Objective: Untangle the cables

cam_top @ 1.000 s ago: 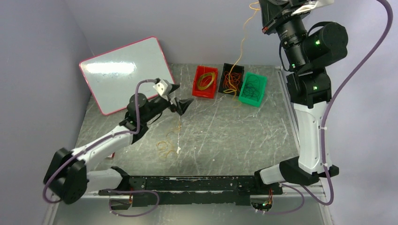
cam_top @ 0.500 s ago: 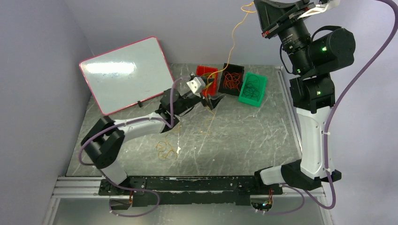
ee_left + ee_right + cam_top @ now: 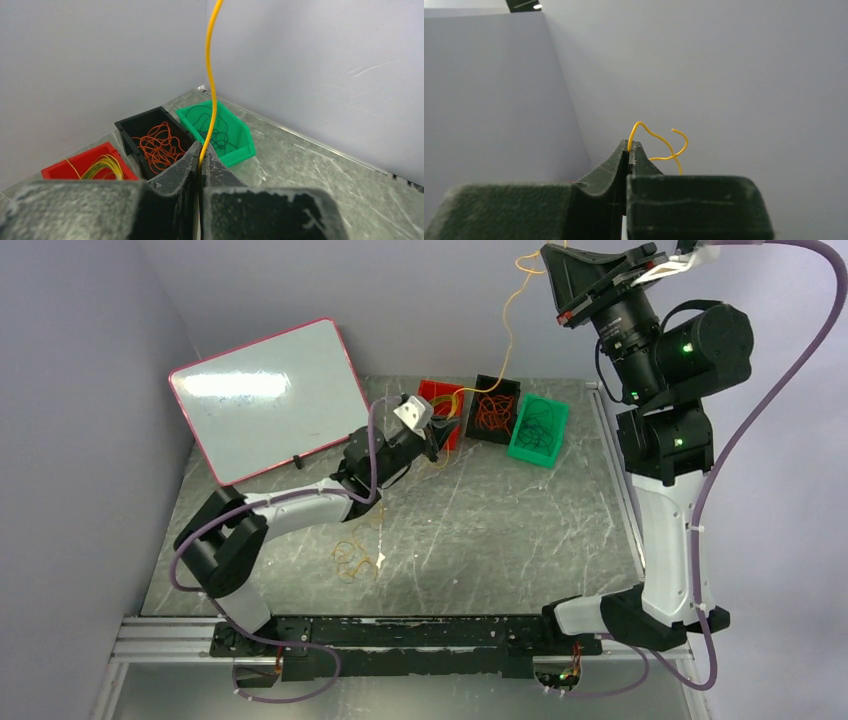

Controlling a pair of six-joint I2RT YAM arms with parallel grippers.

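There's the white-and-black left arm (image 3: pixel 300 506), right arm (image 3: pixel 665 525) the same, lilac hoses (image 3: pixel 371 445) looping off both, green lights (image 3: pixel 686 344) glowing, matte black wedge fingers (image 3: pixel 172 175).

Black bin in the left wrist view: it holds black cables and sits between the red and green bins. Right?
No. The left wrist view shows the black bin holding orange-red cables; the dark cables lie in the green bin. It does sit between the red bin and the green bin.

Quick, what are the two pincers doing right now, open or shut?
Left pincer: closed, pinching the yellow cable.
Right pincer: closed, pinching the yellow cable up high.
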